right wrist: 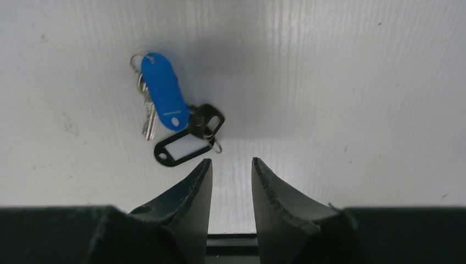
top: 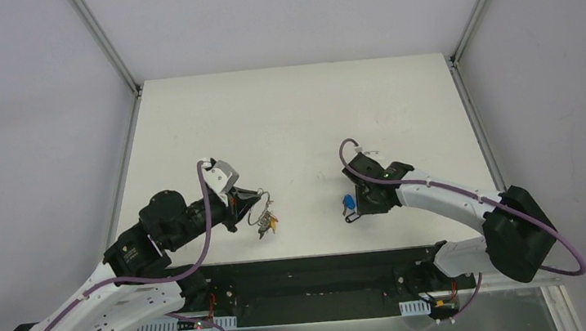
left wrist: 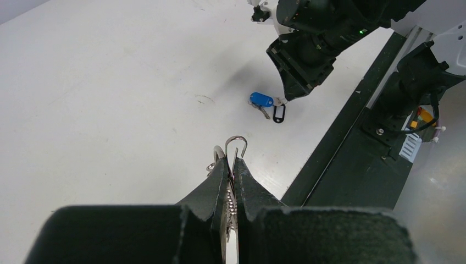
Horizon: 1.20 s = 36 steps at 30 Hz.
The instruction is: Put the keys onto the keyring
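Note:
The keys lie bunched on the white table: a silver key with a blue plastic head (right wrist: pixel 164 91) and a black-headed key (right wrist: pixel 206 119), joined to a black-framed tag (right wrist: pixel 184 147). The bunch also shows in the top view as the keys (top: pixel 348 203). My right gripper (right wrist: pixel 231 161) hovers just near of them, open, with nothing between its fingers. My left gripper (left wrist: pixel 233 160) is shut on the keyring (left wrist: pixel 236 144); its wire hook pokes out past the fingertips. In the top view the keyring (top: pixel 265 220) hangs from the left gripper (top: pixel 254 201) with small coloured keys on it.
The black base rail (top: pixel 317 266) runs along the table's near edge, close behind both grippers. Metal frame posts (top: pixel 109 49) rise at the far corners. Well over a hand's width of table (top: pixel 306 205) separates the keyring from the keys.

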Tool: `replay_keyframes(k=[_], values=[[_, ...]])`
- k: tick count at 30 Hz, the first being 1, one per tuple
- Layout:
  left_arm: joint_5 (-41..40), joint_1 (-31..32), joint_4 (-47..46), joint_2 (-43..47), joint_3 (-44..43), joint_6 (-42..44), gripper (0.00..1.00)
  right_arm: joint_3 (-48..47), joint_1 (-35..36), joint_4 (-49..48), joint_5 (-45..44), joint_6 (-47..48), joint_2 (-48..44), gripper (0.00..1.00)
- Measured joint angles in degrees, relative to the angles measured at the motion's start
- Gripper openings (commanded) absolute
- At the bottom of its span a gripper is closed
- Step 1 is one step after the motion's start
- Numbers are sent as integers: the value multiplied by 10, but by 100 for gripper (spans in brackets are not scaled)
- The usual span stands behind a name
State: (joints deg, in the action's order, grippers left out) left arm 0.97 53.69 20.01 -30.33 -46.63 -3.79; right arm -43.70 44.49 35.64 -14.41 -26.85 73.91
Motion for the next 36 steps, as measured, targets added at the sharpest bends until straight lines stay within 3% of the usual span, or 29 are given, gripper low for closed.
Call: replay_keyframes(k=[12,23,33,36], values=[[-2,0,0,-5,0,0,0,-12,-4,-20,22,96,47,32],[-5,0,0,-6,0,0,0,-19,-12,-29,49,117,74,25],[-13,0,0,-9,0,0,0,-19,-28,-29,65,119,77,6],[-13,0,0,-9,0,0,0,-19,-35,-31,74,120,82,5]])
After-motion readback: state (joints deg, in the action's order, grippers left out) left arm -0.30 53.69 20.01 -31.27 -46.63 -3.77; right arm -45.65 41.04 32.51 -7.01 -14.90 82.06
